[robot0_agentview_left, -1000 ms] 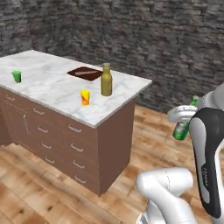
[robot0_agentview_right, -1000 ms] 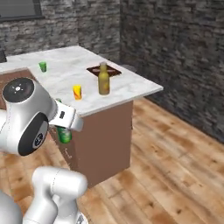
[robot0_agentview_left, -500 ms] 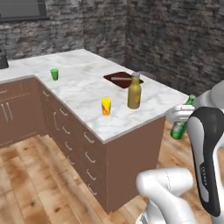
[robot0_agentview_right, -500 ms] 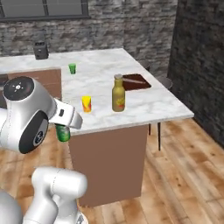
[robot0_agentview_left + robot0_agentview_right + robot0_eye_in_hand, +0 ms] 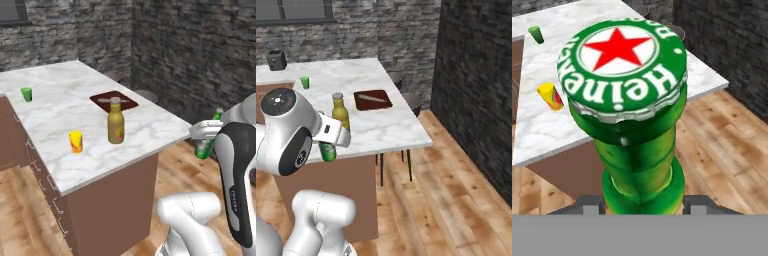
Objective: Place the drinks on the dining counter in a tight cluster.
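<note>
Gripper closed on green bottle, finger tips pressed to either side of its body low in hand view, w/ red-star cap facing camera. In left base view, same green bottle held in air off counter's near-right corner, beside white arm, above wood floor, not touching marble. In right base view, green bottle seen below arm's white wrist, in front of counter edge. Mustard bottle w/ grey cap upright on marble counter, towards near end, just in front of dark brown cutting board w/ pale utensil lying on it, too small to identify. Same mustard bottle partly behind arm in right base view, cutting board to its right. Small yellow-red cup upright near mustard bottle, a little apart, closer to counter's front edge; also in hand view as cup on marble. Small green cup farther back on counter, well apart from others. Dark toaster-like box at far back of marble in right base view. Dark stone walls behind; stool tucked at counter's far side.
</note>
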Controlling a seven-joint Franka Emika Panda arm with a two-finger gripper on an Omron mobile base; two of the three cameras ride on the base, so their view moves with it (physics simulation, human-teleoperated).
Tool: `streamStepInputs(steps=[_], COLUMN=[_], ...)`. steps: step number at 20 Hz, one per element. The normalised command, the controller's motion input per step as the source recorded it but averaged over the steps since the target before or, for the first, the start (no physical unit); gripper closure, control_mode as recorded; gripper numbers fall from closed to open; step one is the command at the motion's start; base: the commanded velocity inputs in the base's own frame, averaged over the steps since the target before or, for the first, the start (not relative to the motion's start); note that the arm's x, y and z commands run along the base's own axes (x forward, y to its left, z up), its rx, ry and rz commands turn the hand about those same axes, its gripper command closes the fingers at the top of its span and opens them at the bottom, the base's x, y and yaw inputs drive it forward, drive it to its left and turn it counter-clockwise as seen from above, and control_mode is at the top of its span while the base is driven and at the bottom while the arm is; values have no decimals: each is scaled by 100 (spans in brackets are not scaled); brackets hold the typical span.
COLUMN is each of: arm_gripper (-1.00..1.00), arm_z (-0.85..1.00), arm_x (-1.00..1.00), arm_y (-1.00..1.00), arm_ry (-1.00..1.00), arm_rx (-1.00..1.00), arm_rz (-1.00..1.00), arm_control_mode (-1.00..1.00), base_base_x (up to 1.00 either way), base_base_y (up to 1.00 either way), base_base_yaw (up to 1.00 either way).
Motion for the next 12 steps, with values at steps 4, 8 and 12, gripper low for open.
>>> streamStepInputs(steps=[4, 8, 12], arm_gripper=[100, 100, 100], arm_z=[0, 0, 0], arm_x=[0, 0, 0], arm_y=[0, 0, 0], arm_ry=[0, 0, 0], arm_rx=[0, 0, 0], arm_rz=[0, 0, 0], arm_control_mode=[100, 100, 100], base_base_x=[100, 99, 59], base_base_y=[-59, -41, -35], base_base_yaw=[46, 65, 44])
